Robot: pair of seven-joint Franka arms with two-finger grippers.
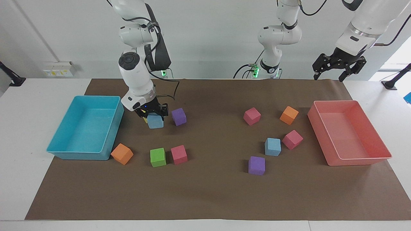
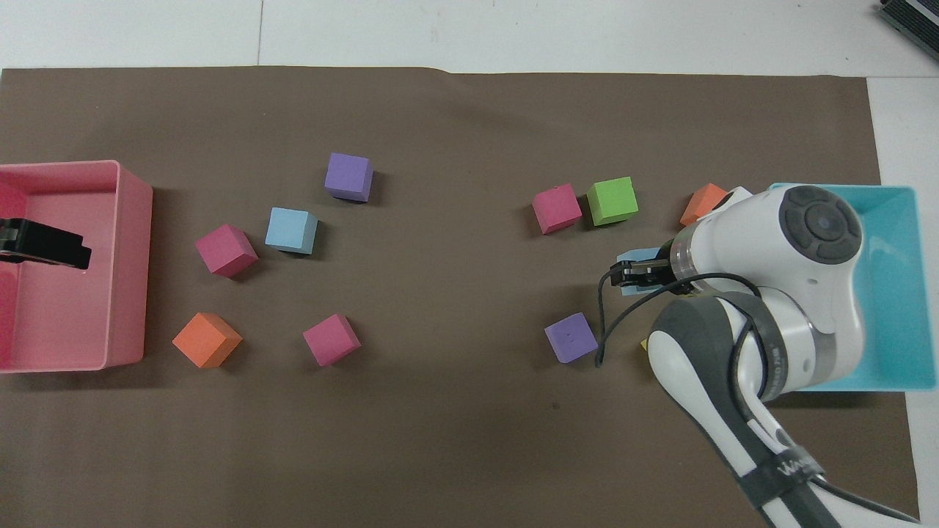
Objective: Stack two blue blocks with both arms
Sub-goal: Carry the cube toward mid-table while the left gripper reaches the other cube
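Blue cube in the air, its partner waiting at the other end

Blue foam sits pinched between the fingers of the right gripper (image 1: 154, 115), which hangs above the mat just beside the turquoise tray (image 1: 61, 150). The held blue block (image 1: 155, 122) looks clear of the surface, with a sliver of yellow showing under it; I cannot tell what that is. A grip from straight above leaves the cube's underside free, which is what a stack needs: the flat bottom can land square on another cube. A purple cube (image 1: 178, 116) lies just beside the gripper, apart from the held block, so a sideways carry should start with height.

Well away from this gripper, toward the left arm's end of the table, the second blue block (image 1: 272, 146) rests on the mat, near a pink cube (image 1: 292, 139) and a second purple cube (image 1: 256, 165). It stands free on top, so it can serve as the base.

The left gripper (image 1: 337, 65) waits up high, over the mat's edge near the pink tray (image 1: 350, 162), its fingers spread and holding nothing. Parked there it keeps out of the carry path, yet it is the arm closer to the base cube, so I judge a steadying hold or a handover would fall to it.
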